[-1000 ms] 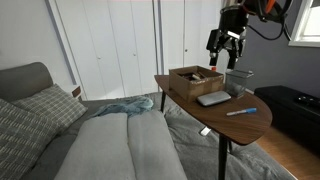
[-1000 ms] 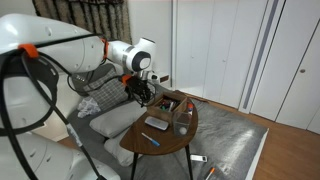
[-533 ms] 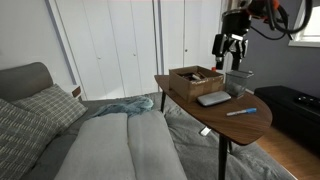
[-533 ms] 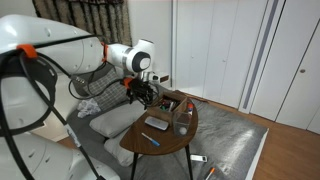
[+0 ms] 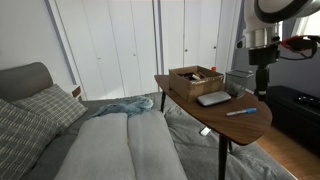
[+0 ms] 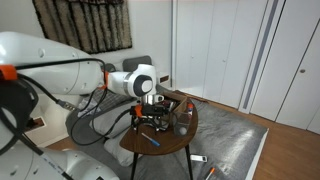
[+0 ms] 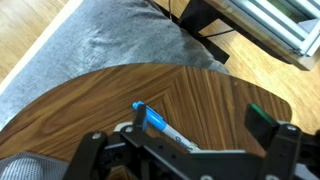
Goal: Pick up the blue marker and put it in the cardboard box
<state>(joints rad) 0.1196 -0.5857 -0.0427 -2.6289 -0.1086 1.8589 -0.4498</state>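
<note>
The approach is in hand; the gripper (image 7: 182, 140) is spread wide above the blue marker (image 7: 150, 117), lying on the wooden table (image 7: 80, 100) apart from the cardboard box (image 5: 190, 88); descent and closing are judged to be needed next.

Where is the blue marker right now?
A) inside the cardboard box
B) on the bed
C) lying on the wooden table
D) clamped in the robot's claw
C: the blue marker lies on the wooden table, outside the cardboard box, the gripper open above it.
</note>
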